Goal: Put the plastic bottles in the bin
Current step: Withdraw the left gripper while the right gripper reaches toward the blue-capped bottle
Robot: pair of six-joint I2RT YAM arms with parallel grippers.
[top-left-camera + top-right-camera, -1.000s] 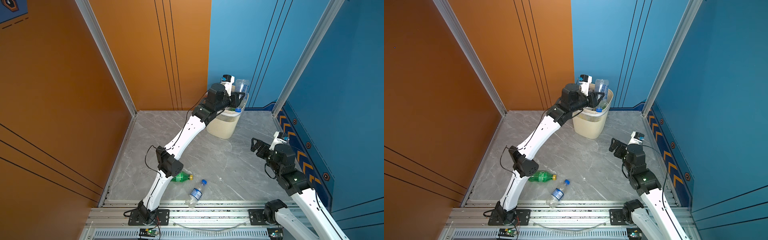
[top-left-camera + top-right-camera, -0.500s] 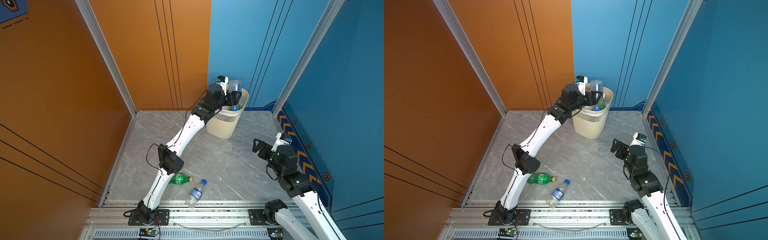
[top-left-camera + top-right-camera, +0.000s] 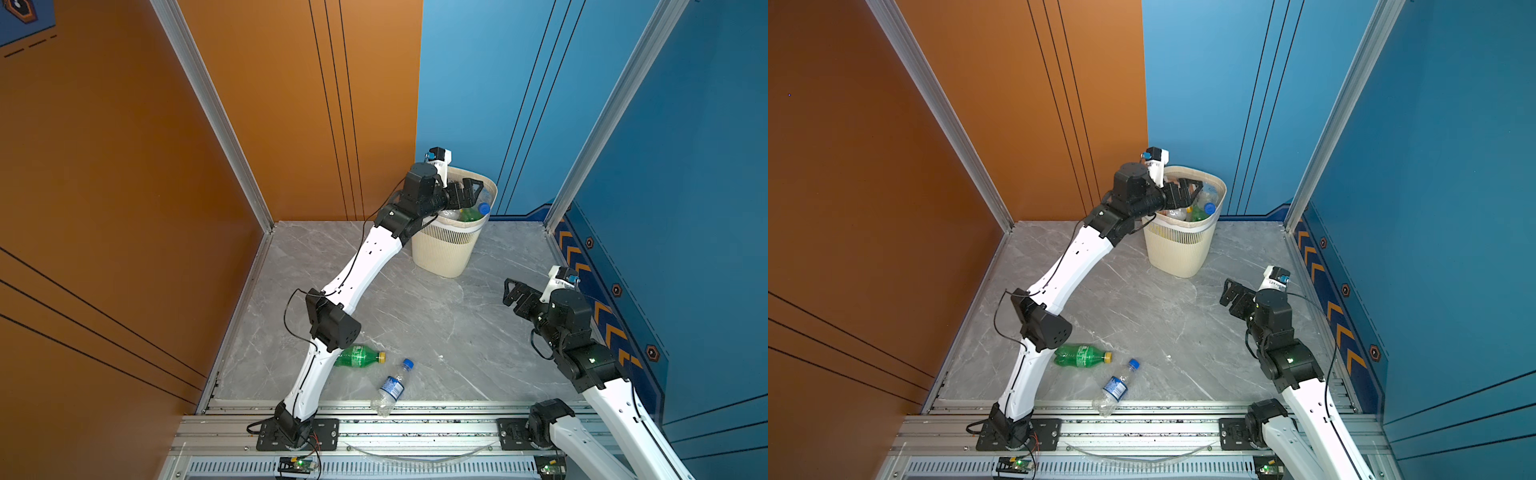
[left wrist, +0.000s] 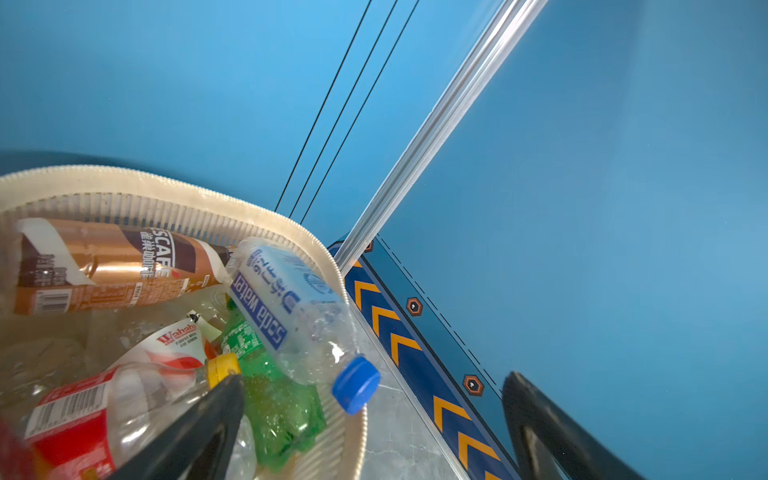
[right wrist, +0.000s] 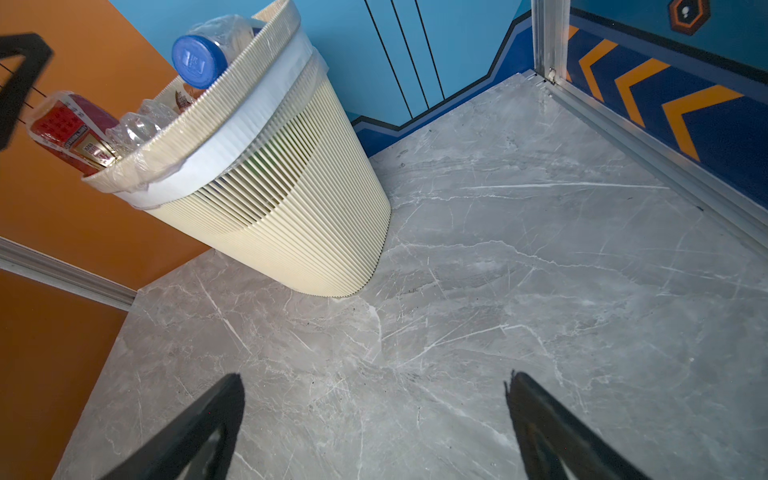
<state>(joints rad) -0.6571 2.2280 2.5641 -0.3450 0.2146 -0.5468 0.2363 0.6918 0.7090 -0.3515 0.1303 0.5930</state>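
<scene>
The cream bin (image 3: 446, 249) (image 3: 1177, 253) stands at the back of the floor, heaped with plastic bottles. My left gripper (image 3: 471, 196) (image 3: 1192, 193) (image 4: 376, 375) hangs open and empty over its rim. Just below it a clear soda-water bottle (image 4: 291, 299) lies on the heap, its blue cap over the bin's rim (image 4: 166, 183). A brown coffee bottle (image 4: 112, 266) and a green one (image 4: 282, 407) lie beside it. On the floor near the front lie a green bottle (image 3: 359, 356) (image 3: 1081, 356) and a clear blue-capped bottle (image 3: 390, 388) (image 3: 1115, 388). My right gripper (image 3: 510, 292) (image 3: 1230, 294) (image 5: 374, 376) is open over bare floor.
An orange wall (image 3: 124, 208) closes the left side, and a blue one the right; the back wall is half orange, half blue. The aluminium rail (image 3: 415, 428) with both arm bases runs along the front. The left arm's elbow (image 3: 332, 324) hangs over the green bottle's end.
My left gripper has opened and let go of the clear soda-water bottle, which now lies in the bin. That gripper has sunk a little towards the rim. The right arm has hardly moved.
</scene>
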